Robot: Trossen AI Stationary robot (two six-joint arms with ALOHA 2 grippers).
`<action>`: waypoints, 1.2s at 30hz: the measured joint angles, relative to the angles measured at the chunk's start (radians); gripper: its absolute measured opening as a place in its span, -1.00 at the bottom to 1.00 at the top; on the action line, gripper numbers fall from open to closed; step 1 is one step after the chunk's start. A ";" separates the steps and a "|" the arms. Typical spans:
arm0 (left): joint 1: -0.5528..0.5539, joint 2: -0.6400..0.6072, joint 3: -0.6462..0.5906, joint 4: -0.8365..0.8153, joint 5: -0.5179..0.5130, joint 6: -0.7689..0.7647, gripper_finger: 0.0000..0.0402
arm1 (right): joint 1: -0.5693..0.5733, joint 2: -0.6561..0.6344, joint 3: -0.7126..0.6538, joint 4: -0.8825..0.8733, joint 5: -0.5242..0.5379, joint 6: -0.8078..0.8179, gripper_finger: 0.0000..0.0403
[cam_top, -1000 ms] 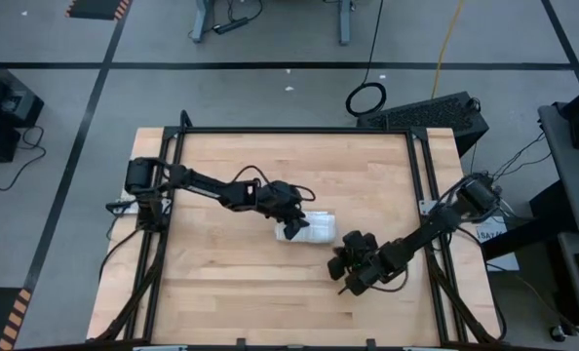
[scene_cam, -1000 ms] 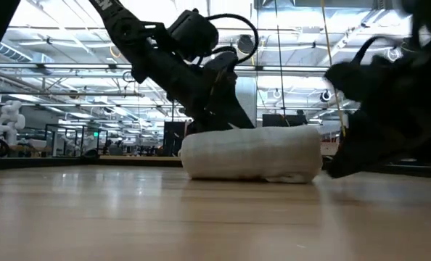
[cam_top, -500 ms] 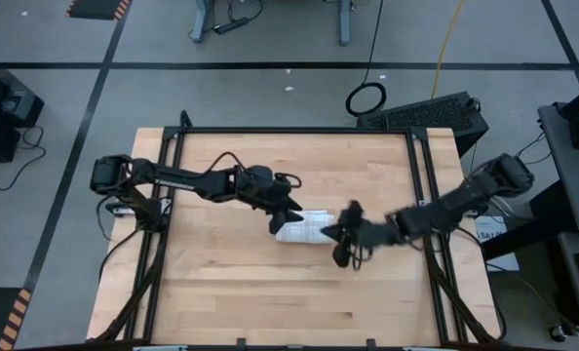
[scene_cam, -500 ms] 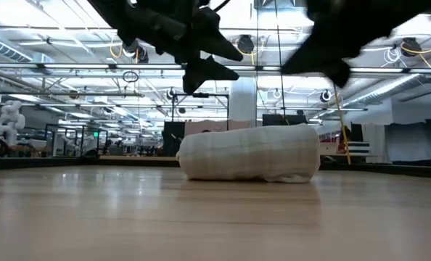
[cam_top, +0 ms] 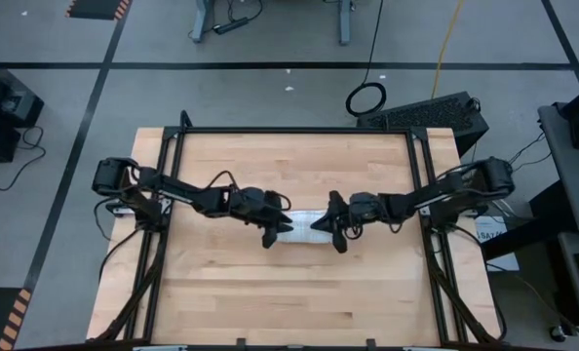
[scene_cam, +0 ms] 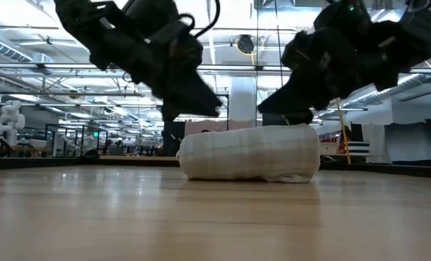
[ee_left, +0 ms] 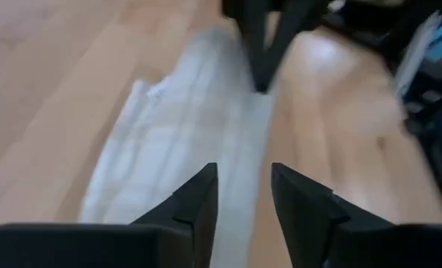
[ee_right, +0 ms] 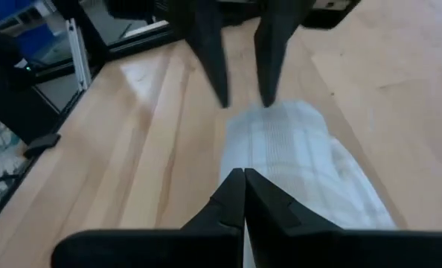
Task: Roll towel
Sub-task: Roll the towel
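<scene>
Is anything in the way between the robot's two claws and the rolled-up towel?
Nothing visible is. The towel lies rolled on the bare table. The left gripper hovers at one end, fingers apart, and the right gripper hovers at the other end, fingers shut. Only open air lies between each gripper and the roll.

Both arms reach in from opposite sides of the table toward its middle, wrists low, grippers facing each other.

The left gripper (cam_top: pixel 270 234) sits at the end of a long, nearly straight arm. In its wrist view the two fingers (ee_left: pixel 199 205) stand parted with a clear gap between them, holding nothing.

The right gripper (cam_top: pixel 336 226) comes in from the right on a bent arm. In its wrist view its fingers (ee_right: pixel 232 195) are pressed together, tips touching, holding nothing.
</scene>
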 joint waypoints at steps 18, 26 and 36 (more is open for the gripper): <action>0.050 0.182 -0.022 0.088 -0.012 0.061 -0.78 | 0.000 0.386 0.008 0.361 0.053 0.053 -1.00; 0.071 0.151 -0.025 0.081 0.044 0.059 -0.79 | 0.001 0.403 0.003 0.377 0.053 0.055 -1.00; 0.072 0.020 -0.025 0.135 0.064 0.051 -0.79 | -0.001 0.347 0.000 0.414 0.050 0.055 -1.00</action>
